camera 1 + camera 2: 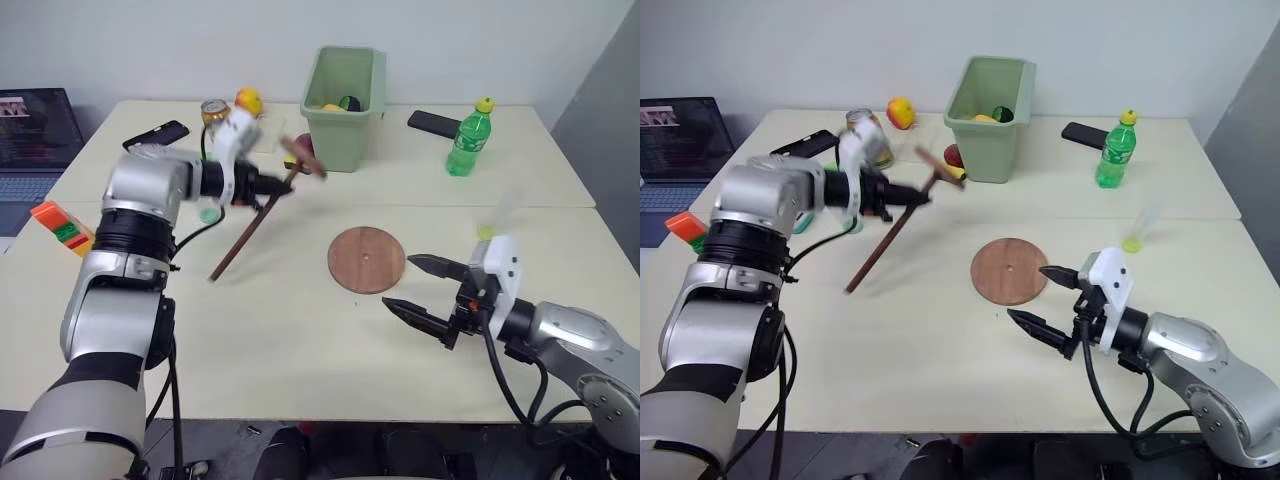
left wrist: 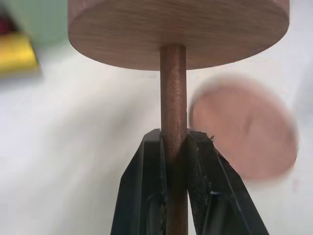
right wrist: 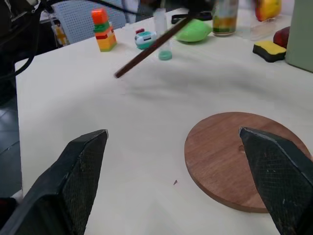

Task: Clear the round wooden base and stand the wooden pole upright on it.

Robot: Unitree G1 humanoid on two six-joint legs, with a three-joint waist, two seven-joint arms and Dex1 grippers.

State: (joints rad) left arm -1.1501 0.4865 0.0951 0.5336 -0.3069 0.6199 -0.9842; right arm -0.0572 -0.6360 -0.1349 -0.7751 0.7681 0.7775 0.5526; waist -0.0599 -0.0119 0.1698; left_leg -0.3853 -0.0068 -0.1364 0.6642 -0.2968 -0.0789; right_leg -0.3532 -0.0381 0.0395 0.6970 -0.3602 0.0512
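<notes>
Left wrist view: left pincer (image 2: 174, 147) clamped on wooden pole (image 1: 262, 212) just below its end disc, pole tilted above surface (image 1: 280, 330). Round wooden base (image 1: 367, 259) lies bare, near right pincer (image 1: 420, 287), fingers wide, holding nothing.

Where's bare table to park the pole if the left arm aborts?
Free: the near strip between the round wooden base and the table's front edge, left of the right gripper, and the patch under the wooden pole. Crowded: the far edge around the green bin.
</notes>
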